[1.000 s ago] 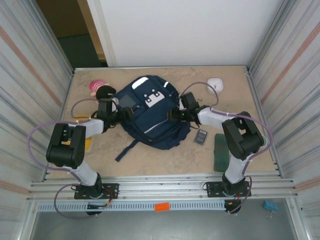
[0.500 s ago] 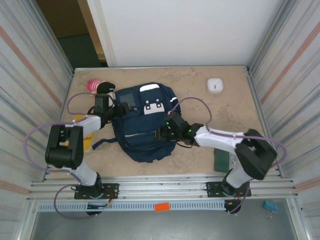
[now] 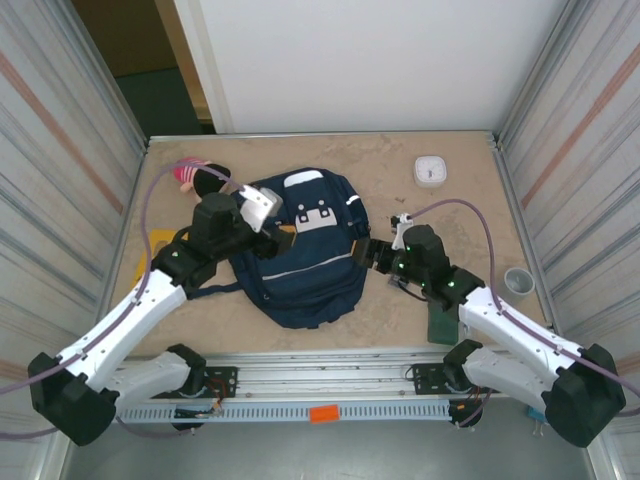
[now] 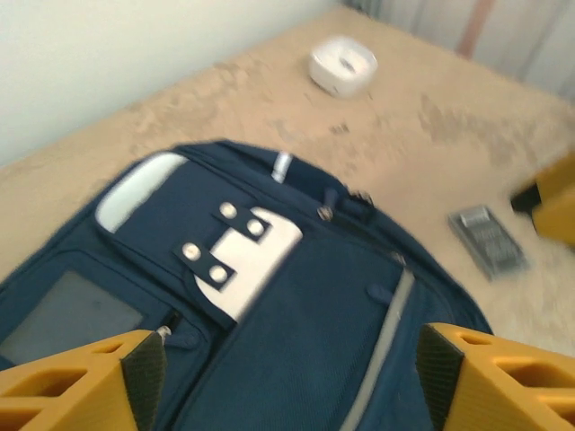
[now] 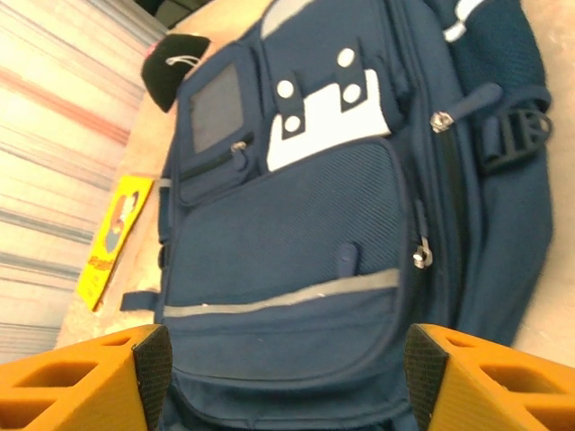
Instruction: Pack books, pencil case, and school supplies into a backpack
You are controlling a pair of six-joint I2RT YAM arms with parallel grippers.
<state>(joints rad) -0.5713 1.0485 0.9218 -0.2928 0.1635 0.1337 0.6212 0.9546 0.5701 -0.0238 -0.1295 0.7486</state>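
Note:
The navy backpack [image 3: 305,250] lies flat in the middle of the table, front pocket and white patch up. My left gripper [image 3: 278,236] hovers open over its upper left part, and the left wrist view has blue fabric [image 4: 296,296] between the spread fingers. At the backpack's right edge my right gripper [image 3: 372,253] is open, facing the front pocket [image 5: 287,269]. The yellow book [image 3: 150,258] lies at the left, partly under my left arm. My right arm partly covers the green book [image 3: 440,322]. The grey calculator [image 4: 488,241] rests right of the backpack. A pink and black pencil case [image 3: 200,178] sits at the far left.
A white square device [image 3: 431,170] stands at the back right. A small silvery round item [image 3: 517,280] lies near the right wall. Metal walls close both sides, and a rail runs along the near edge.
Both arms have stretched out from their folded poses. My left gripper has risen over the backpack's top left, and my right gripper has risen at its right edge. The backpack has shifted slightly.

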